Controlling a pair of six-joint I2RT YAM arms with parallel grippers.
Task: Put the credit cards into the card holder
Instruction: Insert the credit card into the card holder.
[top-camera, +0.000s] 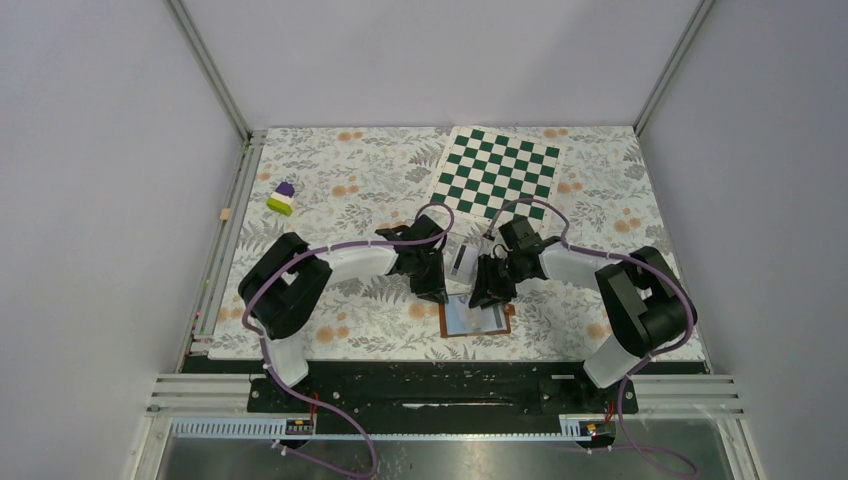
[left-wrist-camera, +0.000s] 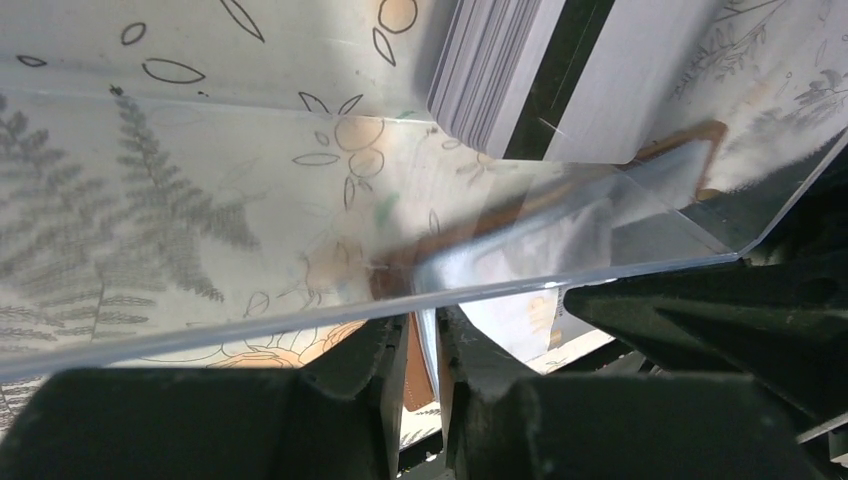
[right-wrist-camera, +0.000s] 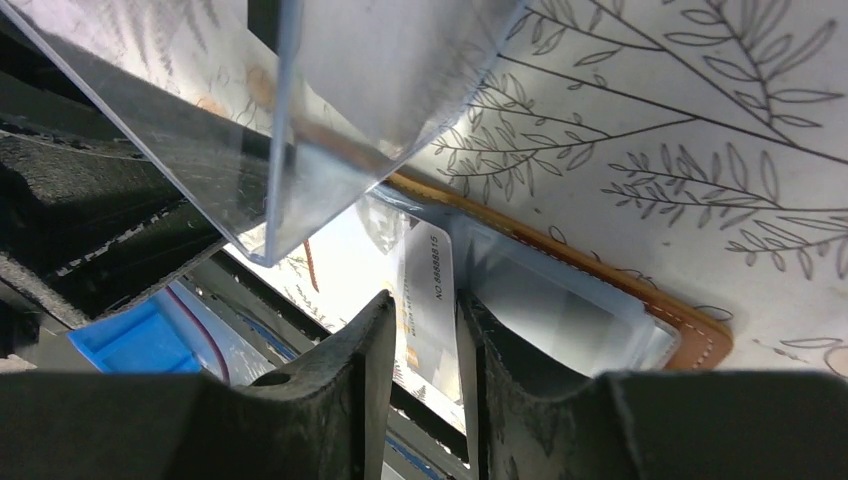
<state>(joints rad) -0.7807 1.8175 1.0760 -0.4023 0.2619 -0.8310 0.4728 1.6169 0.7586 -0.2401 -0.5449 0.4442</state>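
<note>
Card first: the right end effector (right-wrist-camera: 424, 310) is part open around one thin whitish plastic credit card (right-wrist-camera: 432, 270), long axis pointing ahead of the fingertips at the open brown leather card holder (right-wrist-camera: 692, 332) lying flat just beyond, so this arm is nearer; whether card touches pocket I cannot tell. The left end effector (left-wrist-camera: 421, 340) has the holder's edge between its fingers; close above stands a clear plastic case (left-wrist-camera: 300, 200) holding a stack of black-striped cards (left-wrist-camera: 500, 70), crowding the floral tabletop (right-wrist-camera: 700, 120).

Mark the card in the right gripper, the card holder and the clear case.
card (right-wrist-camera: 431, 290), right wrist view, its printed white face.
card holder (right-wrist-camera: 700, 338), right wrist view, its brown leather corner.
clear case (left-wrist-camera: 250, 200), left wrist view, its transparent wall.
</note>
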